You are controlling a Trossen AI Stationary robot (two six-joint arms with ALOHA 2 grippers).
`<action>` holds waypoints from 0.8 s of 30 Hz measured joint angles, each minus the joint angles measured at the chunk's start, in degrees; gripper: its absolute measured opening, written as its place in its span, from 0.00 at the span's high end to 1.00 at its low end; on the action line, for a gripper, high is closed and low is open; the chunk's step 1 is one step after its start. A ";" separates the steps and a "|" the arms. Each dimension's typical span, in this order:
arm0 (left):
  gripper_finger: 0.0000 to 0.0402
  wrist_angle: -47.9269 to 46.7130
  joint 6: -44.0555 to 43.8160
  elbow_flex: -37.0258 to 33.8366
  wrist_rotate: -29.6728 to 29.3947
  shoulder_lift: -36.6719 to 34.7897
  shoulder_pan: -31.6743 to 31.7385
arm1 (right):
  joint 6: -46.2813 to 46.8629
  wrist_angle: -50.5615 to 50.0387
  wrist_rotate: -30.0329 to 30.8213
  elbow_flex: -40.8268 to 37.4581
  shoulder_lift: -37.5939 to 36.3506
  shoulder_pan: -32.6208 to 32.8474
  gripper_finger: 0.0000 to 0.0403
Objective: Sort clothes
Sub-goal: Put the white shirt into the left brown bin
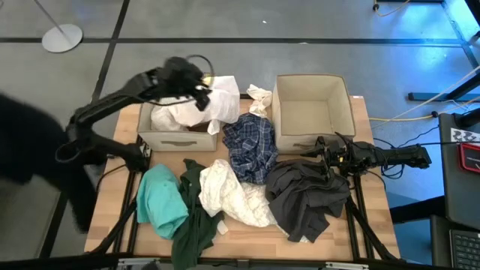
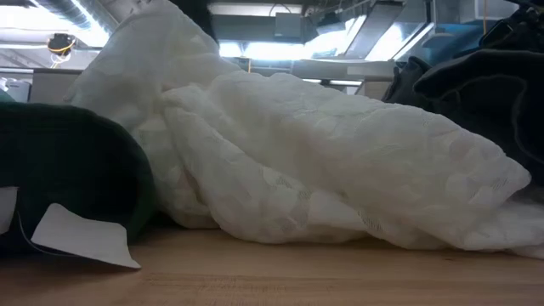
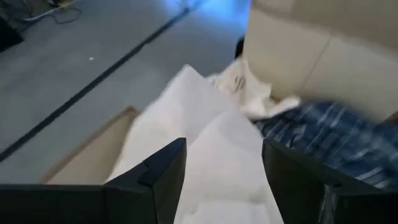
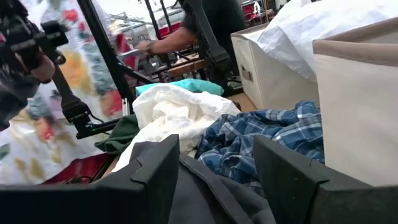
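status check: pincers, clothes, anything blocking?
Left pincer open over white garment in left box. Right pincer open at grey garment. Nothing blocking.

The wooden table [image 1: 371, 217] serves as landmark. 2 beige fabric boxes stand along its far edge: the left box [image 1: 150, 139] and the right box [image 1: 289, 139], open-topped, with a gap between them. On the grey floor beyond the table's far-left corner sits a round white stand base [image 1: 61, 37]. Right of the table, yellow cables [image 1: 420, 111] trail across the floor. A person [image 4: 205, 25] shows in the room beyond the table.
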 joint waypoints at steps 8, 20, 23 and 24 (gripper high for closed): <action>0.51 5.62 10.86 -0.02 -12.71 10.83 -3.12 | -0.04 -0.02 0.02 0.00 0.00 -0.01 0.48; 0.51 1.74 13.09 -0.02 -13.92 15.21 -2.79 | -0.10 -0.17 0.06 0.01 0.00 0.00 0.48; 0.52 -0.90 14.26 0.02 -15.66 15.30 -2.80 | -0.13 -0.22 0.07 0.01 -0.01 -0.01 0.48; 0.53 -1.59 14.43 0.02 -16.62 15.30 -2.82 | -0.15 -0.23 0.07 0.02 -0.01 -0.01 0.48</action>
